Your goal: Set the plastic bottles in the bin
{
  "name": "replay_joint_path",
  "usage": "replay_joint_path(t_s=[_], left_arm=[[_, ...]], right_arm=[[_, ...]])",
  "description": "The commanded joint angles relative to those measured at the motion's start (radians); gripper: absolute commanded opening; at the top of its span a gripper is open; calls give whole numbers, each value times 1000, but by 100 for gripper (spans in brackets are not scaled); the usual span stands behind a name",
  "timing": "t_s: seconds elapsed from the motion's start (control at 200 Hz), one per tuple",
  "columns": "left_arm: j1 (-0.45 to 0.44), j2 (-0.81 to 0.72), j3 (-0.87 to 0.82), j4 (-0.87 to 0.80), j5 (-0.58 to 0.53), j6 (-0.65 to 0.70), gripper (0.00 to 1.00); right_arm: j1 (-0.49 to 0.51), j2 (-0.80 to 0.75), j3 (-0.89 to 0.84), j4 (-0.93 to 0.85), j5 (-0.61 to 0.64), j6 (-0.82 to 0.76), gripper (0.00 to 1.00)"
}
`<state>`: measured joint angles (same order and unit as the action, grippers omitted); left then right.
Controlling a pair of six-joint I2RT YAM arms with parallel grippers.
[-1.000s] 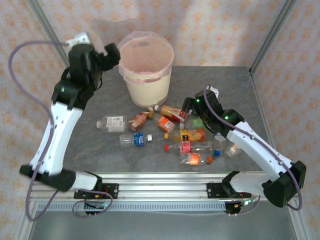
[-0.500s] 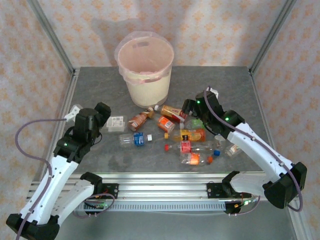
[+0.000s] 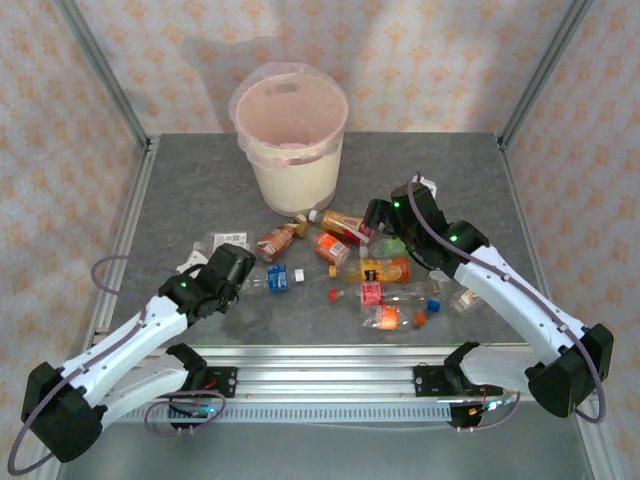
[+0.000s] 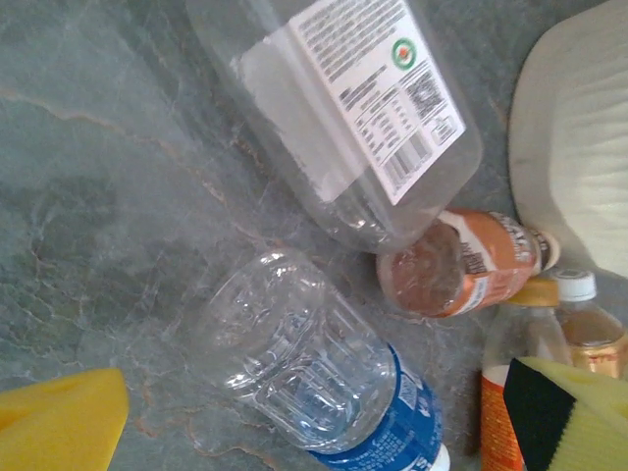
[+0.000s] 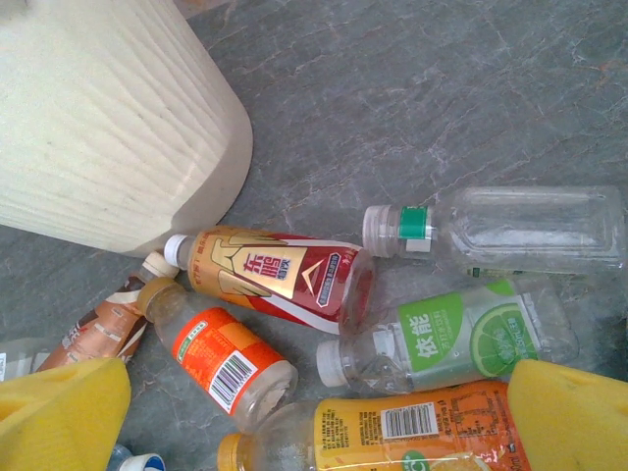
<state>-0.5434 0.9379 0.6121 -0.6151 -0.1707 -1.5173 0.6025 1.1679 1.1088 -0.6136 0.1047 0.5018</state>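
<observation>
Grey stone-look desk (image 3: 180,190), patterned walls (image 3: 420,60). Nearest, left tool (image 3: 236,266) spread, empty; its wrist view shows a blue-label bottle (image 4: 334,383) lying diagonal, base up-left. Farther, right tool (image 3: 380,214) spread, empty; its wrist view reads "依能" on a green-label bottle (image 5: 461,339), cap left. Other plastic bottles (image 3: 375,275) lie flat mid-desk; bin (image 3: 292,140) upright behind them.

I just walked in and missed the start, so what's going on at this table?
Two robot arms are clearing plastic bottles into the bin. Right now neither holds anything. The left gripper hangs open over a clear bottle with a blue label, and the right gripper hangs open over the pile near the bin. The bottles in view lie on the table.
</observation>
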Motion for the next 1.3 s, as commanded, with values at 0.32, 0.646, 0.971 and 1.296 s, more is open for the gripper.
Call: replay_joint_path(t_s=[0.32, 0.646, 0.971, 1.296], left_arm=[[-5, 203, -36, 139, 70, -129, 100], [-6, 286, -32, 197, 115, -150, 100], [-6, 400, -24, 256, 200, -158, 100], [-5, 395, -8, 221, 192, -122, 100]], right_arm=[[3, 10, -10, -35, 29, 29, 99], [2, 36, -20, -21, 15, 37, 99], [3, 47, -18, -23, 13, 42, 99], [3, 44, -13, -26, -11, 41, 99]])
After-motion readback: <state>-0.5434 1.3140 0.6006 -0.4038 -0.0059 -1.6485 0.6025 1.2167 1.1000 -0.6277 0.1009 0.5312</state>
